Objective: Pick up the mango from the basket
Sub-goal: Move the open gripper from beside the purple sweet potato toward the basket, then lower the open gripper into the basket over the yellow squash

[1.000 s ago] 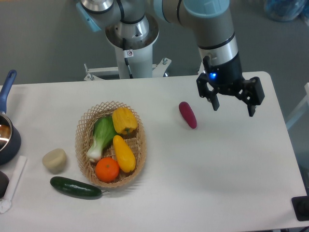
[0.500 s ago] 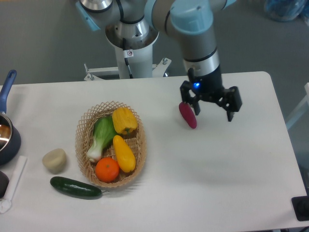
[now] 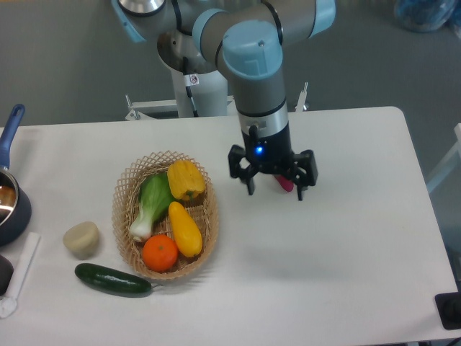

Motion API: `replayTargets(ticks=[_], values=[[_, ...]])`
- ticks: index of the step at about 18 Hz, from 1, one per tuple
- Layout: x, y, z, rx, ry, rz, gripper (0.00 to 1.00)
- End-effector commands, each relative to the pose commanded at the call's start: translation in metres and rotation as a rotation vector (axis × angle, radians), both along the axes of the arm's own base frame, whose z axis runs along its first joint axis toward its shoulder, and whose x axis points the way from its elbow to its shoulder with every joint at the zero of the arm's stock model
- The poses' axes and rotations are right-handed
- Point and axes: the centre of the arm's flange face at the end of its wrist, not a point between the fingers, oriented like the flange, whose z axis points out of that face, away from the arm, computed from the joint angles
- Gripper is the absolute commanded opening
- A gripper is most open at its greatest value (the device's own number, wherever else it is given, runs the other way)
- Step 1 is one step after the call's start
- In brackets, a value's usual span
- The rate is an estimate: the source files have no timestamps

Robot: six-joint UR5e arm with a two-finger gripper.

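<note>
Presently, as noted from the fixed camera:

Arm: grey and pale-blue UR5e arm reached down over the white table, its wrist showing a small blue light.

Gripper: black two-finger gripper hung to the right of the basket, fingers spread apart with nothing between them.

Basket: oval tan woven wicker basket with lacy open-weave rim sat on the left half of the table, well apart from the gripper.

Mango: smooth elongated yellow-orange mango lay inside the basket at its lower right, long axis running roughly up and down the view, untouched.

Basket neighbours: lumpy yellow bell pepper lay just above the mango; round orange lay just beside the mango's lower left; pale green leafy vegetable with a white stem lay along the mango's left side.

Behind the gripper: dark red elongated vegetable lay on the table, mostly hidden by the fingers.

Outside the basket: dark green cucumber lay near the lower rim; beige rounded lump sat left of the basket.

Left edge: dark blue pot with a blue handle was partly cut off by the frame.
</note>
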Motion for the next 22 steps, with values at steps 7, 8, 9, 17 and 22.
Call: replayTargets(ticks=[7,8,9,17,22], values=[[0.025,0.034,-0.053,-0.028,-0.108,0.141,1.0],[0.027,0.04,-0.066,-0.045,-0.122,0.134,1.0],[0.028,0.043,-0.075,-0.061,-0.13,0.13,1.0],[0.071,0.057,-0.099,-0.093,-0.175,0.119,1.0],[0.083,0.068,-0.118,-0.073,-0.251,0.191,1.0]])
